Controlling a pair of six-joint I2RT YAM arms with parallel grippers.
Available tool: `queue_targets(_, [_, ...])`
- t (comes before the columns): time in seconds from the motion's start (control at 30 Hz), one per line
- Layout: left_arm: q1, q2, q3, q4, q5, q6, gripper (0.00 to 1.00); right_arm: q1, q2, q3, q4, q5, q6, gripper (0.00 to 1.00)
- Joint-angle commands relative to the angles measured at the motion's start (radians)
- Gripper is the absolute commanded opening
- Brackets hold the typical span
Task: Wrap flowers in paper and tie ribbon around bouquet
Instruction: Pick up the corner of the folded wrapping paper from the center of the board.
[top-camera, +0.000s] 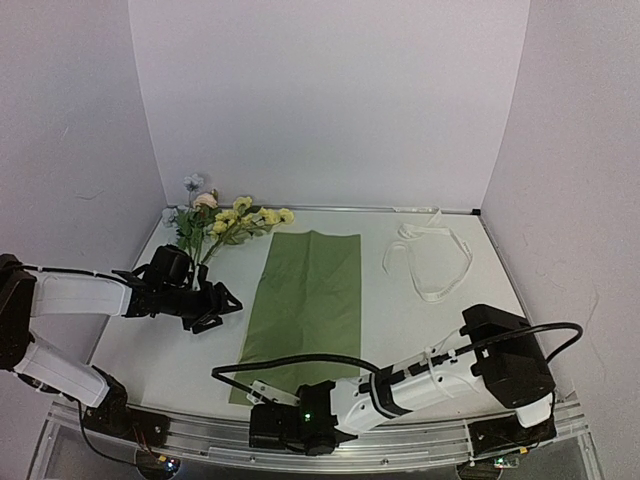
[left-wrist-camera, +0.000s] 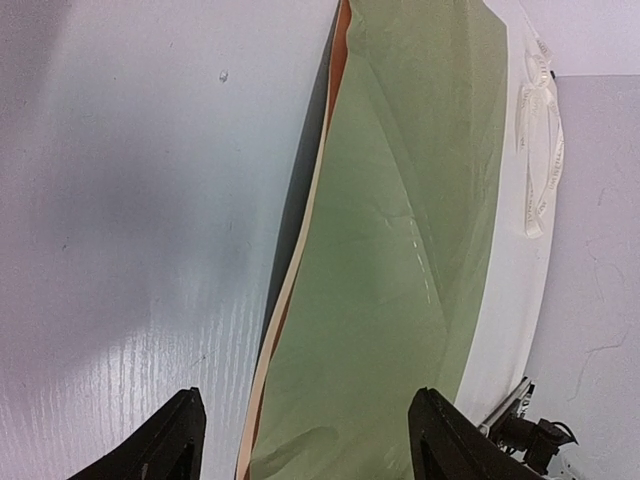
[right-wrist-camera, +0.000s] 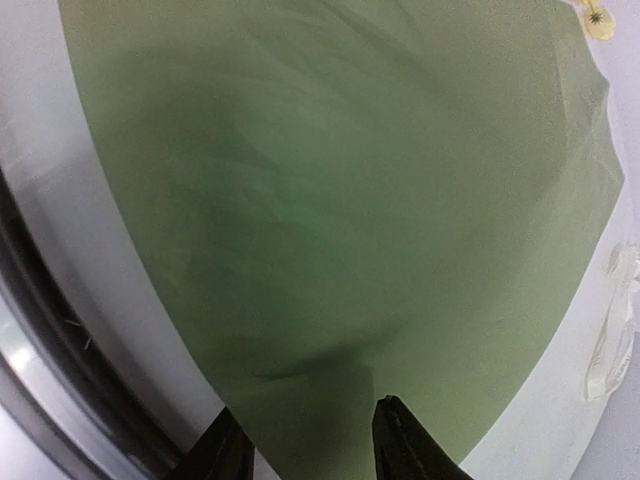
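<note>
The paper (top-camera: 305, 295) is lying flat at the middle of the table (top-camera: 410, 325), probably so that the flowers (top-camera: 228, 218), lying at the far left, can be laid on it. The ribbon (top-camera: 430, 262) is lying apart at the far right. The left gripper (top-camera: 215, 308) is being held wide open and empty beside the sheet's left edge. The right gripper (right-wrist-camera: 305, 425) is being set astride the near corner; whether the paper is being pinched cannot be told.

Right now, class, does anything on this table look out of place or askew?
The paper is not flat: its left edge lifts off the table, casting a shadow and showing orange beneath. The ribbon lies in a loose tangle, far right.
</note>
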Motion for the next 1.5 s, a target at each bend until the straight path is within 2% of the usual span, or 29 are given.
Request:
queue_targets(0.0, [0.0, 0.019, 0.009, 0.041, -0.001, 0.01, 0.72, -0.02, -0.004, -0.011, 0.045, 0.071, 0.007, 0.28])
queue_targets(0.1, [0.0, 0.038, 0.008, 0.059, 0.006, 0.003, 0.72, -0.023, -0.021, -0.021, 0.057, 0.096, 0.018, 0.08])
queue_targets(0.17, [0.0, 0.05, 0.005, 0.072, 0.018, -0.004, 0.72, -0.022, -0.046, -0.028, 0.06, 0.113, 0.027, 0.0])
queue_targets(0.5, [0.0, 0.014, -0.083, 0.229, 0.142, -0.151, 0.72, -0.03, -0.208, -0.077, 0.088, 0.122, 0.107, 0.0])
queue_targets(0.7, [0.0, -0.046, -0.132, 0.332, 0.209, -0.269, 0.75, -0.038, -0.226, -0.088, 0.108, 0.084, 0.126, 0.0])
queue_targets(0.83, [0.0, -0.119, -0.154, 0.291, 0.191, -0.296, 0.77, -0.041, -0.225, -0.093, 0.115, 0.069, 0.136, 0.0])
queue_targets(1.03, [0.0, -0.244, -0.184, 0.143, 0.123, -0.276, 0.74, -0.059, -0.254, -0.114, 0.123, 0.06, 0.199, 0.0])
queue_targets(1.3, [0.0, -0.265, -0.255, 0.204, 0.141, -0.326, 0.68, -0.09, -0.321, -0.144, 0.13, 0.086, 0.341, 0.0])
queue_targets(1.37, [0.0, -0.257, -0.256, 0.248, 0.167, -0.344, 0.7, -0.093, -0.334, -0.153, 0.135, 0.094, 0.369, 0.0])
queue_targets(1.47, [-0.007, -0.239, -0.265, 0.338, 0.189, -0.399, 0.79, -0.093, -0.343, -0.155, 0.145, 0.097, 0.384, 0.0])
